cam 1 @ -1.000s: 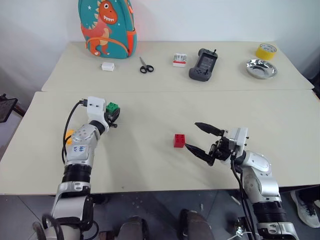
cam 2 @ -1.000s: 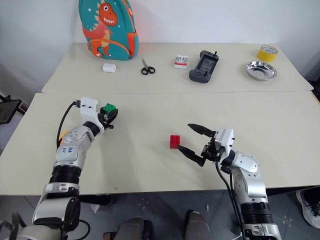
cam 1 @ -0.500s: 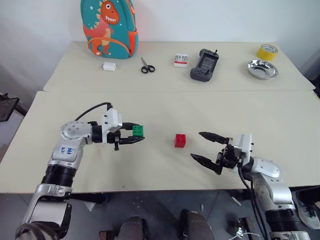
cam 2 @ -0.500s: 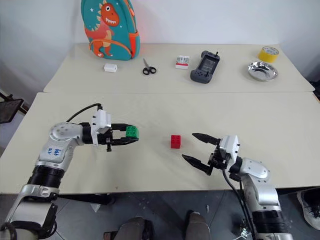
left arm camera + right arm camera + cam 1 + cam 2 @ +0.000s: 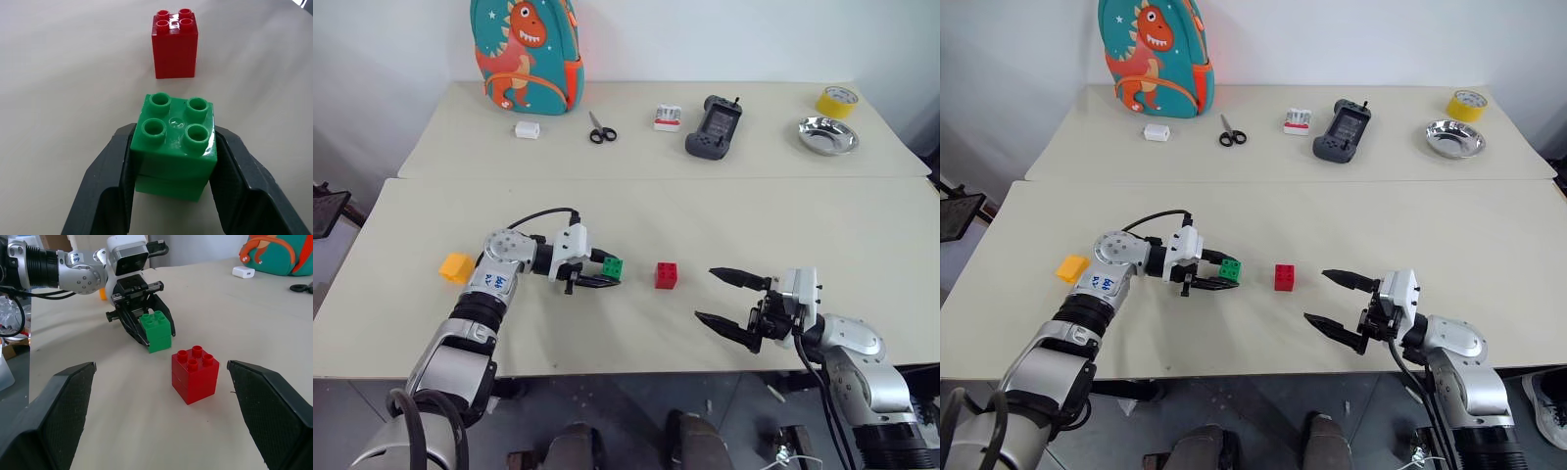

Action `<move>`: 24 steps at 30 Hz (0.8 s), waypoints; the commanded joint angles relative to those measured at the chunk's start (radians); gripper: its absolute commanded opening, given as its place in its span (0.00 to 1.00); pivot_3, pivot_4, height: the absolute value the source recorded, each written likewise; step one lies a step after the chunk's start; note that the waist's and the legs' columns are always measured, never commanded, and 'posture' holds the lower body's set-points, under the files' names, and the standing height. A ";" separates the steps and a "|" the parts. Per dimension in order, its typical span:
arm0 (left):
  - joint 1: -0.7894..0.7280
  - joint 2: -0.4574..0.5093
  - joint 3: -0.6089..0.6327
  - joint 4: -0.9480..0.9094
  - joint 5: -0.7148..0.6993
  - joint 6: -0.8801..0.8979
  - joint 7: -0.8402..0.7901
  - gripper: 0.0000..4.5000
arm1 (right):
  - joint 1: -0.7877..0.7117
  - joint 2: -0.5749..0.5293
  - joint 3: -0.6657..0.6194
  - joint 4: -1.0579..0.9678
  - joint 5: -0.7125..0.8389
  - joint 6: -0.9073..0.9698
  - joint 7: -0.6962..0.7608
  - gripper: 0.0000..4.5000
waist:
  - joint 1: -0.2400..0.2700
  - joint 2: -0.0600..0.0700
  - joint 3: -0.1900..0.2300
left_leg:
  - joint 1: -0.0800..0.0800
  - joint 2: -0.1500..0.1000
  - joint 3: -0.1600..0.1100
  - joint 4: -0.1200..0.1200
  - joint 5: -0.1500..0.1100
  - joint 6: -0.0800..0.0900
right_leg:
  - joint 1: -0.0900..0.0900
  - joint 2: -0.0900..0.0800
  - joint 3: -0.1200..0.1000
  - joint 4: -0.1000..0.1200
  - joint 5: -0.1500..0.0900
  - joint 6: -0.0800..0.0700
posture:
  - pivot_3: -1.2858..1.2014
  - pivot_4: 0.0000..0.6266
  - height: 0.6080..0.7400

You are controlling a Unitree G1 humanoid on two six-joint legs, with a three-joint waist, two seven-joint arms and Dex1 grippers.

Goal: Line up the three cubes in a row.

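Observation:
My left gripper (image 5: 607, 272) is shut on the green cube (image 5: 613, 266), holding it by two opposite sides, studs up, low over the front table. The red cube (image 5: 666, 275) stands on the table a short gap to the green cube's right; in the left wrist view it sits just beyond the green cube (image 5: 176, 147). The yellow-orange cube (image 5: 456, 266) lies alone at the left, beside my left arm. My right gripper (image 5: 705, 294) stands wide open to the right of the red cube (image 5: 194, 373), apart from it, nothing between its fingers.
On the back table stand a dinosaur backpack (image 5: 524, 49), a small white block (image 5: 526, 129), scissors (image 5: 599, 128), a red-and-white box (image 5: 667, 117), a black controller (image 5: 712, 125), a metal bowl (image 5: 826, 135) and a yellow tape roll (image 5: 834, 100). A seam separates the two tables.
My left gripper has swung right with the green cube, turning to point at the red cube, and now shows the yellow-orange cube beside the arm. My right gripper drew back from the red cube.

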 commanded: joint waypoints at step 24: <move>0.733 0.158 0.742 -1.063 -0.384 0.638 0.476 1.00 | -0.153 0.054 0.019 -0.002 0.067 0.009 0.061 1.00 | -0.004 0.000 0.000 | 0.000 0.001 -0.002 0.000 0.000 0.000 | -0.001 0.000 0.001 0.002 0.000 0.000 | 0.52 0.24 1.00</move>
